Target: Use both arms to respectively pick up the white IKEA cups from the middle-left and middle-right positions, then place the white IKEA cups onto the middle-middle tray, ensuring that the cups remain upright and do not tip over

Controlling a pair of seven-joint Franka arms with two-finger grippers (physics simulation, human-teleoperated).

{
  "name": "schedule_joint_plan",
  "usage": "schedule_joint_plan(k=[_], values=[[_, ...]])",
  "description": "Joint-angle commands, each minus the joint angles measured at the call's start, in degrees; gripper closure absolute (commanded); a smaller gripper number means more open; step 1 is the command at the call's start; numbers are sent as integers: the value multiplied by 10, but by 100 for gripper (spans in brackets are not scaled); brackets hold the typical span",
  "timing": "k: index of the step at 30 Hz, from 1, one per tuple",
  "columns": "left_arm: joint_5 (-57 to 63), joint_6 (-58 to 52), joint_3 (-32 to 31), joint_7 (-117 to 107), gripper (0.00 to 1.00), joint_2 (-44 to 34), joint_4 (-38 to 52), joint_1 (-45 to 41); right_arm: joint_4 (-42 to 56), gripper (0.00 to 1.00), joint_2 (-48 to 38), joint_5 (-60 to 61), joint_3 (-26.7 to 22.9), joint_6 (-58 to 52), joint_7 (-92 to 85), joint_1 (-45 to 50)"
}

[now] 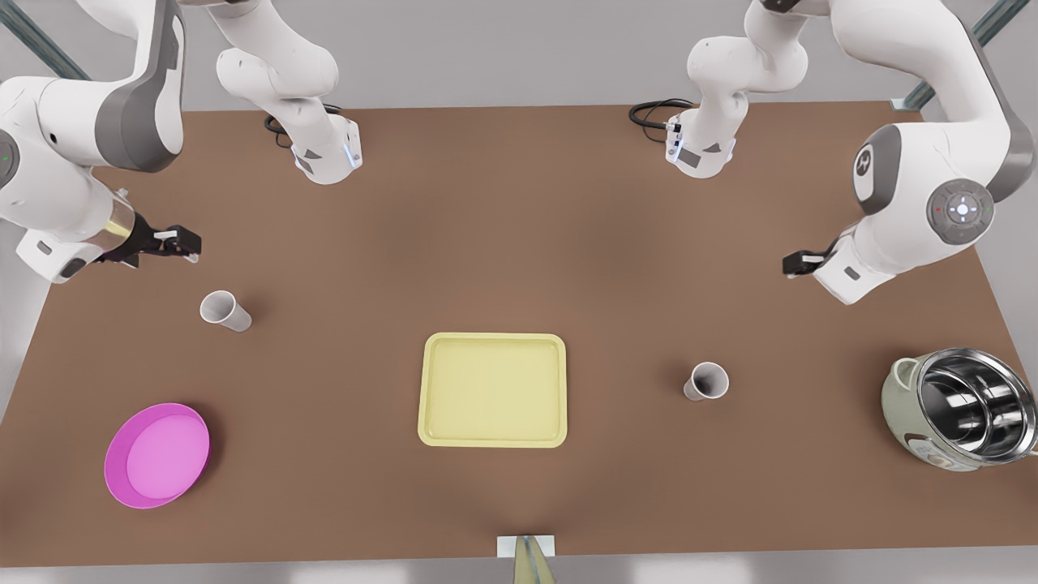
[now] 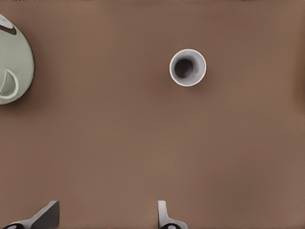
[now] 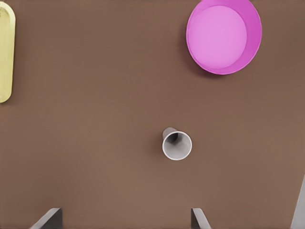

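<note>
Overhead, in the front view, the pale-yellow tray (image 1: 492,389) lies flat at the centre of the brown table (image 1: 519,243), holding nothing. One white cup (image 1: 225,311) stands upright at about ten o'clock from the tray, well apart from it; the other white cup (image 1: 706,381) stands upright at three o'clock. A magenta dish (image 1: 156,454) sits at eight o'clock from the tray, and a steel-lined pot (image 1: 961,418) at roughly three o'clock, by the table's edge. The right gripper (image 1: 180,243) hangs above the table at eleven o'clock from the first cup, clear of it. The left gripper (image 1: 799,264) hangs at one o'clock from the other cup, also clear.

From the left wrist view, the left gripper (image 2: 107,217) has its fingers (image 2: 45,215) spread wide with nothing between them; the cup (image 2: 188,67) stands upright well beyond them, and the pot's pale side (image 2: 14,62) shows at the frame edge.

From the right wrist view, the right gripper (image 3: 125,218) likewise has its fingers (image 3: 47,218) parted and empty. Its cup (image 3: 177,144) stands upright ahead of the tips, with the dish (image 3: 224,36) farther off and the tray's rim (image 3: 5,52) to one side.
</note>
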Motion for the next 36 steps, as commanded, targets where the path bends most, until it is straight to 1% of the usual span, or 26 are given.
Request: schedule_joint_plan(k=[1,3,4,6,8,10,12,14,15,17,21,25,26,32,33,34,35,36], values=[[-15,19,2,-36,0,0,0,-3,-5,0,-1,1,-1,3,-54,-22],[-15,19,2,-35,0,1,0,-3,-6,0,6,-3,-1,-1,-55,-22],[-15,26,2,-36,0,18,0,-3,-16,0,16,-4,-1,0,-56,-24],[-37,100,2,-36,0,65,0,-1,-27,0,64,-16,-3,17,-63,-56],[-38,183,0,-36,0,129,3,1,-84,0,84,-16,-3,99,-107,-97],[-39,223,-1,-36,0,170,13,1,-104,0,99,-15,-3,139,-117,-109],[-57,236,-4,-38,0,183,1,-2,-118,0,115,-10,-2,183,-121,-119],[-62,253,-3,-36,0,220,-1,3,-157,0,112,-5,-2,240,-121,-130],[-62,269,-3,-36,0,227,-1,7,-172,0,114,0,-2,267,-121,-134],[-60,275,-4,-36,0,238,-1,7,-218,0,126,1,-2,370,-133,-150],[-65,312,-4,-39,0,256,-1,8,-238,0,145,28,-2,395,-142,-173],[-65,312,-11,-40,0,271,-2,4,-269,0,152,30,-2,429,-143,-173],[-66,312,-11,-40,0,273,-2,4,-290,0,150,29,-2,452,-146,-185],[-78,321,-16,-40,0,311,-2,5,-329,0,146,30,-2,478,-166,-201],[-82,335,-18,-40,21,311,-2,6,-339,0,147,30,-3,489,-166,-202],[-83,335,-19,-42,44,311,-2,6,-347,0,147,30,-3,496,-167,-206],[-102,334,-19,-57,55,311,-2,5,-351,0,148,30,-3,503,-167,-208],[-107,334,-23,-67,58,311,-2,4,-352,0,150,30,-3,503,-176,-210]])
